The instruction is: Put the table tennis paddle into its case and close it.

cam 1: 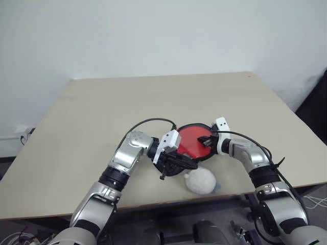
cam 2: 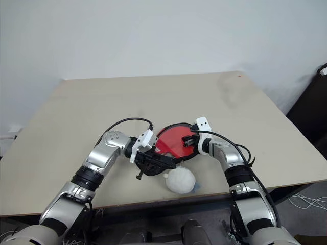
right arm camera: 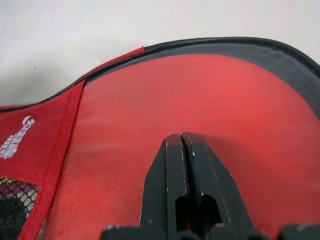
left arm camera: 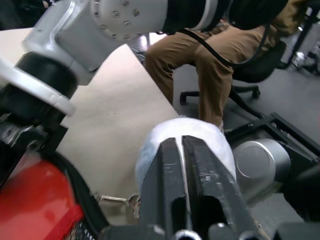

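Note:
The table tennis paddle [cam 1: 193, 138] lies red face up inside the open case [right arm camera: 235, 46], near the table's front edge. The case's black rim curves around the paddle's far side. Its red flap [right arm camera: 30, 135], with a white logo and black mesh, lies beside the paddle. My right gripper [right arm camera: 181, 137] is shut, its tips low over the paddle's red face with nothing seen between them. My left gripper [left arm camera: 179, 142] is shut at the case's near edge [left arm camera: 35, 210], pointing toward the whitish fluffy ball [cam 1: 201, 181]. I see nothing between its fingers.
The fluffy ball sits just in front of the case, close to the front edge of the beige table [cam 1: 102, 112]. A person in brown trousers [left arm camera: 210, 65] sits on an office chair beyond the table's right side.

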`<state>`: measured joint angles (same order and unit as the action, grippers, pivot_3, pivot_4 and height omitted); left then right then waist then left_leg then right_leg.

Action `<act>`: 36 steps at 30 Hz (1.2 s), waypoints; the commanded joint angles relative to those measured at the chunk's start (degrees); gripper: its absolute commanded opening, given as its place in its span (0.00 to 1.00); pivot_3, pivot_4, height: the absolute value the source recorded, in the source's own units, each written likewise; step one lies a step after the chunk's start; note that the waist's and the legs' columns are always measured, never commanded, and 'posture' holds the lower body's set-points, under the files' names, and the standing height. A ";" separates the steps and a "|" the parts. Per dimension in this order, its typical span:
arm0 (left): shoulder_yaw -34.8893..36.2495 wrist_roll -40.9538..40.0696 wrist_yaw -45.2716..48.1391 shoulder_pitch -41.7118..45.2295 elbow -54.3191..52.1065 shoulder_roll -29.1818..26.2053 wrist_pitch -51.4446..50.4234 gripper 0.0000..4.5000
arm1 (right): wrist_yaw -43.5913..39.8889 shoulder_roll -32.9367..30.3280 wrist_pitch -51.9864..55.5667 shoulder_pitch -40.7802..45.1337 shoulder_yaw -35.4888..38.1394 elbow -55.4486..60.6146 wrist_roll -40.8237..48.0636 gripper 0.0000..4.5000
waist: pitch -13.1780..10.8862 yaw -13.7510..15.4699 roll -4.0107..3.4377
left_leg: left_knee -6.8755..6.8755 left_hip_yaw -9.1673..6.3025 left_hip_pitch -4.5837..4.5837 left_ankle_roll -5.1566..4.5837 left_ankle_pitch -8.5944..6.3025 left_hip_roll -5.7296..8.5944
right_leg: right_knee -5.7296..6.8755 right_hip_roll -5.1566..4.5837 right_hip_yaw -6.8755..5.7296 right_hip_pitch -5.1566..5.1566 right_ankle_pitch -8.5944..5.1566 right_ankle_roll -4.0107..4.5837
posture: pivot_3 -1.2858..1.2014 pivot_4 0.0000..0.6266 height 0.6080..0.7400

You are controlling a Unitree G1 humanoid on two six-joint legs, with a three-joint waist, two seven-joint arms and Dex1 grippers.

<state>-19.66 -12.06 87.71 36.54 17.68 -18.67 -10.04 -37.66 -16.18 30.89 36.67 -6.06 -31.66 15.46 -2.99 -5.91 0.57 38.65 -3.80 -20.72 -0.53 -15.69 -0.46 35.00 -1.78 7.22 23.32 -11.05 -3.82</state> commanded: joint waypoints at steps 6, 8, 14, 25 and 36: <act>-2.91 1.34 1.96 3.04 0.86 0.48 3.46 0.39 | 0.04 0.69 -1.00 1.66 1.08 -1.58 -1.58 0.00 | 0.02 -0.07 -0.04 | 0.00 0.00 0.02 0.00 0.00 0.00 | 0.02 0.01 0.01 -0.01 0.00 0.00 | 0.52 0.00 1.00; -4.14 2.70 2.37 3.25 1.68 0.28 5.15 0.39 | 0.02 0.88 -1.01 1.68 1.20 -1.71 -1.79 0.00 | 0.02 -0.08 -0.04 | 0.00 0.00 0.03 0.00 0.00 0.00 | 0.03 0.01 0.01 -0.01 0.00 0.00 | 0.52 0.00 1.00; -6.35 4.95 2.90 3.53 3.36 0.15 8.66 0.39 | -0.14 1.41 -0.84 1.57 1.35 -1.60 -2.09 0.00 | 0.03 -0.33 -0.05 | 0.01 0.00 0.04 0.00 0.00 0.00 | 0.04 0.02 0.02 -0.03 0.00 0.00 | 0.52 0.00 1.00; -4.78 2.83 2.88 4.87 4.48 1.49 6.04 0.78 | -0.31 2.04 -0.70 1.14 1.00 -1.45 -2.95 0.00 | 0.03 -0.37 -0.06 | 0.02 -0.02 0.06 0.00 0.00 0.00 | 0.07 0.03 0.02 -0.03 0.00 0.00 | 0.52 0.00 1.00; -6.84 6.75 1.17 4.87 6.52 1.33 12.80 1.00 | -0.44 2.53 -0.78 1.15 0.87 -1.87 -3.36 0.00 | 0.03 -0.37 -0.06 | 0.03 -0.02 0.08 0.00 0.00 0.00 | 0.13 0.04 0.03 -0.03 0.00 0.00 | 0.52 0.00 1.00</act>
<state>-25.80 -6.87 88.87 39.95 24.03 -17.08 -0.05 -37.67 -14.18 29.90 37.45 -5.19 -33.05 12.71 -2.96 -6.28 0.50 38.67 -3.82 -20.64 -0.54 -15.68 -0.46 35.13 -1.74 7.25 23.29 -11.06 -3.82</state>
